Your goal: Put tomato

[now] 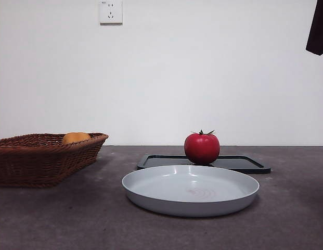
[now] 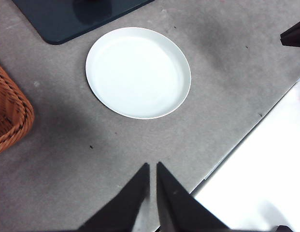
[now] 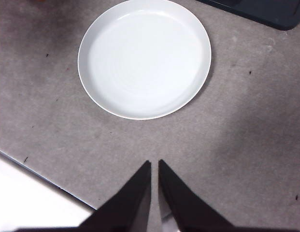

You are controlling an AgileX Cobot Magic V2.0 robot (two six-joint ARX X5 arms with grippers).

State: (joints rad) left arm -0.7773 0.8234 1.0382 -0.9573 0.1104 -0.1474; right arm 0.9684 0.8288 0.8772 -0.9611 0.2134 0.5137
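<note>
The tomato [image 1: 202, 148], red and glossy with a green stem, stands on the black tray [image 1: 244, 163] just behind the white plate [image 1: 190, 190]. Neither wrist view shows the tomato. My left gripper [image 2: 152, 167] hovers high over the table, shut and empty, with the plate [image 2: 138, 72] ahead of it. The right gripper [image 3: 154, 163] hangs likewise over the table near the plate [image 3: 145, 58], shut on nothing. A black arm tip [image 1: 318, 28] shows at the front view's top right corner.
A brown wicker basket [image 1: 41, 156] stands at the left and holds an orange-yellow fruit [image 1: 76, 137]. The basket's corner [image 2: 9, 111] and the tray [image 2: 67, 17] appear in the left wrist view. The table's edge [image 2: 246, 140] runs close to both grippers.
</note>
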